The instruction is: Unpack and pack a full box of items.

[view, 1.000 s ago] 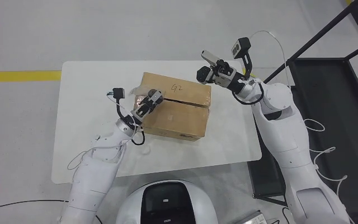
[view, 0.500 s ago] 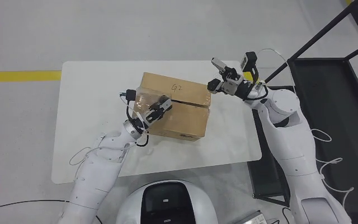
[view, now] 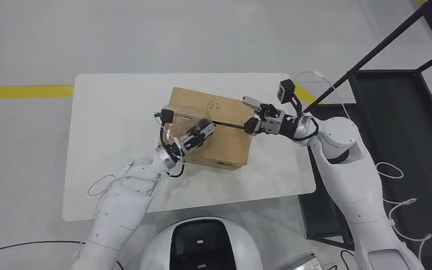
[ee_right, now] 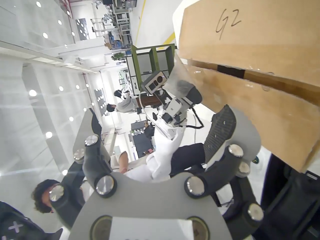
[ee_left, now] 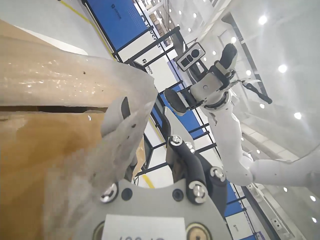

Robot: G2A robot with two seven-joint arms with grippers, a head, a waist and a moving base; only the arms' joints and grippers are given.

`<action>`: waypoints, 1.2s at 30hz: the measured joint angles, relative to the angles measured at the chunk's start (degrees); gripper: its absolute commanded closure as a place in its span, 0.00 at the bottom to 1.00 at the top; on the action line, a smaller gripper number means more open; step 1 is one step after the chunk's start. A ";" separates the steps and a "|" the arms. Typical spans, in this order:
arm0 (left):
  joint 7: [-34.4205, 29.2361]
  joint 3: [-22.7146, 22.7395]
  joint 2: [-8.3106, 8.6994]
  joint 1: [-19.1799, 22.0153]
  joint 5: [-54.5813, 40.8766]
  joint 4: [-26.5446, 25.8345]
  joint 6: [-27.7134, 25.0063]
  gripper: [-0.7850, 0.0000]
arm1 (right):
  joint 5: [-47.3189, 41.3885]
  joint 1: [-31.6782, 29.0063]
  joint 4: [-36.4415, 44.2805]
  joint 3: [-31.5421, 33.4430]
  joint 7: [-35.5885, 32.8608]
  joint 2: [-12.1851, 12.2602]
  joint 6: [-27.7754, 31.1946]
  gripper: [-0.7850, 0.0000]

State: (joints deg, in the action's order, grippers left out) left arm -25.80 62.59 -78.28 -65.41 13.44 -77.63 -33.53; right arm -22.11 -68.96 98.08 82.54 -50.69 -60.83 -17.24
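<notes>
Left gripper (ee_left: 140, 119) was clamped on the clear tape (ee_left: 75, 81). The strip was folded over one finger and looked stuck to it. The gripper sat above the box (view: 226, 145) top, roughly mid-seam (view: 233, 125), over the near flap. The tape ran left from the jaws toward the left end of the seam, lifted near the gripper and apparently bonded further out.

Right gripper (view: 251, 113) had its fingers apart and held nothing. It sat just off the right end of the box, level with the seam. Its ribbed pad (ee_right: 220, 131) was close to the box's right end; couldn't tell if it touched.

The box sat on the table (view: 108, 135), a bit right of centre, with both flaps down.

Judgement: tape peel in hand, nothing unpacked, task barely begun.

Risks:
- The box wasn't pinned, so peel force along the seam could drag or slew it on the table.
- The tape could tear at the jaws or slip out under a steep pull. A stub left on the seam would be hard to re-grab.
- With the strip stuck to the finger, opening might not drop it. It could trail onto the flaps and re-bond.
- The grippers were near each other on one line. Peeling further right risks a clash unless the right arm clears.
</notes>
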 measured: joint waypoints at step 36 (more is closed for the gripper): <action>2.61 5.66 3.29 -3.56 3.54 -4.82 -14.41 0.00 | -0.81 3.24 -5.55 -4.35 0.32 -0.07 6.28 0.00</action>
State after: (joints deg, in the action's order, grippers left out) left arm -23.19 68.25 -74.99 -68.98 16.97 -82.45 -47.93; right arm -22.92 -65.71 92.53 78.19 -50.37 -60.89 -10.95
